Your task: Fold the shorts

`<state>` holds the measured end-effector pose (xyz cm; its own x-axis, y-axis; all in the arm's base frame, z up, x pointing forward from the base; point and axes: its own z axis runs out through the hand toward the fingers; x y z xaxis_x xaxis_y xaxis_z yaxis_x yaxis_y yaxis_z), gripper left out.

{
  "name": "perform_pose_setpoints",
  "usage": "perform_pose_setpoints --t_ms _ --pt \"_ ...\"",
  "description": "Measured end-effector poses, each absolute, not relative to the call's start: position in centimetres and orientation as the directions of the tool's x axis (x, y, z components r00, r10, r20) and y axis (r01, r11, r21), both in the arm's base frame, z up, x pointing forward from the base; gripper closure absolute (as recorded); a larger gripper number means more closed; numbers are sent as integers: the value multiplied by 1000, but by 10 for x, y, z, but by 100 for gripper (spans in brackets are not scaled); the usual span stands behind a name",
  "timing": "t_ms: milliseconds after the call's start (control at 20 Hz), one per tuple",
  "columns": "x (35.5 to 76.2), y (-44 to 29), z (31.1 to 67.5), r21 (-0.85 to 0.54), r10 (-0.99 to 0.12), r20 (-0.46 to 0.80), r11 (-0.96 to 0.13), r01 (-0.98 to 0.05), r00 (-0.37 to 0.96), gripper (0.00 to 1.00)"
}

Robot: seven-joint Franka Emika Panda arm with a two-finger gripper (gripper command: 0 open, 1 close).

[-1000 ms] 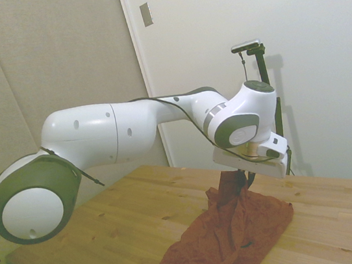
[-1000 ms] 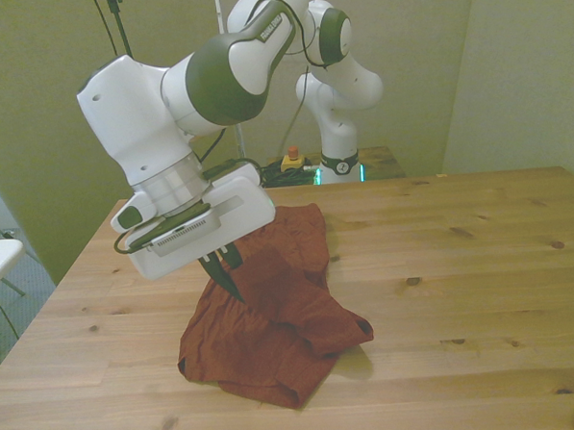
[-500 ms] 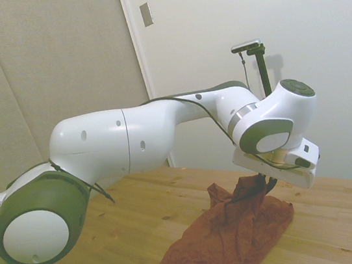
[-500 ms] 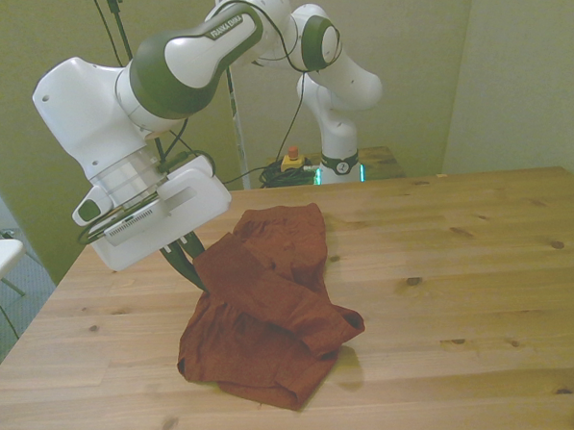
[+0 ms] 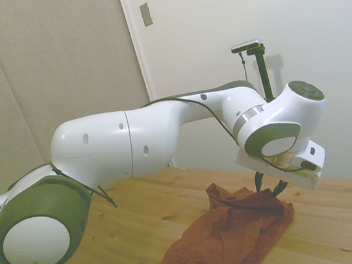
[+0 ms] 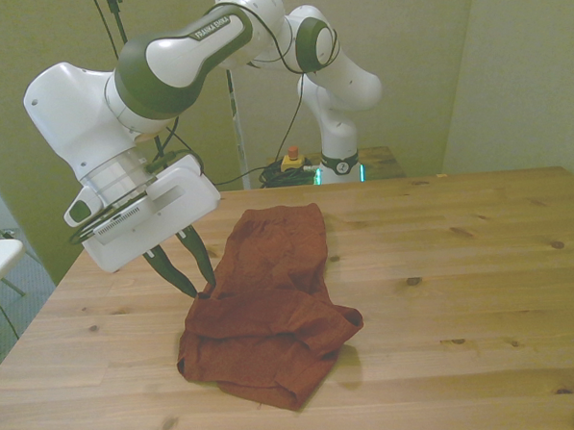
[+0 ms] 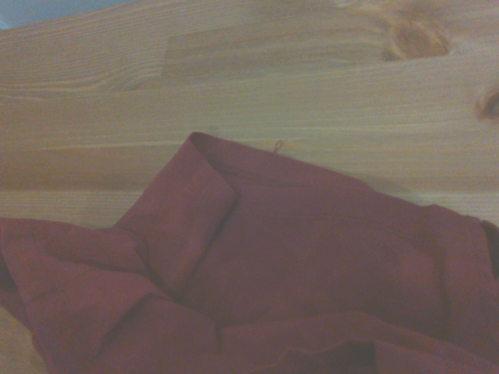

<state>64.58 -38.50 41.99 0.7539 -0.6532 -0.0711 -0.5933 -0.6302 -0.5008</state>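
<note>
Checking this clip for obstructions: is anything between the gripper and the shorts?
Nothing visible. The gripper, fingers open, hangs at the edge of the shorts toward the front view's left, with only bare table around the cloth.

One shorts (image 6: 273,312), rust-red, crumpled in a single heap on one table (image 6: 464,292), near the front view's middle. One arm (image 6: 173,57), one gripper (image 6: 196,288) with two dark fingers (image 6: 170,274), spread apart just beside the cloth. One door (image 5: 245,17) behind, one wall plate (image 5: 146,14).
</note>
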Motion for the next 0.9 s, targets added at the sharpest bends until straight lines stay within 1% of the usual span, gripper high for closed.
perform_pose_setpoints --t_ms 250,500,600,750,900 --pt "654 -376 427 -469 -649 -28 -663 -584 760 0" --pt "648 -391 415 -424 -673 -7 -668 -612 739 0" --pt "645 -396 416 -413 -680 -1 -667 -620 733 0" --pt "642 -396 437 -324 -716 32 -667 -670 697 0" --pt "642 -364 471 -210 -758 78 -647 -733 648 0"
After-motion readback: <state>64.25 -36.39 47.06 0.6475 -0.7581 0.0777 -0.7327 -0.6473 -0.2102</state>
